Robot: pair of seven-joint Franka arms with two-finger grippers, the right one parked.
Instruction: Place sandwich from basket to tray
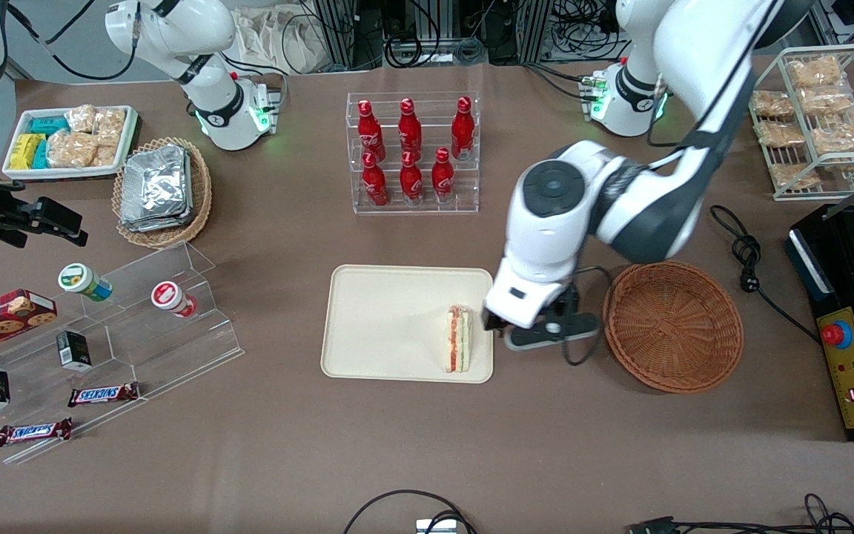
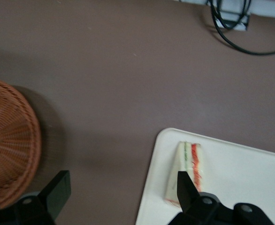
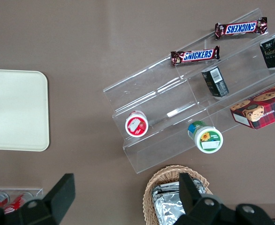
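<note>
Sandwich standing on tray at basket-side rim; gripper above, jaws wide, empty; risk: a finger clips the wedge, toppling it off.

Table: matt brown covering, smooth and cloth-like. Basket: reddish-brown woven wicker, ribbed and rough. Tray: cream plastic, smooth with a dull sheen. Sandwich, standing on the tray: soft white bread, the wrap barely visible. Gripper, above the tray's edge beside the sandwich, fingers spread apart: matt black plastic under a glossy white shell. Bottles: glossy red. Stepped stand: clear glossy acrylic. Packets: crinkled silver foil in a paler wicker basket.
</note>
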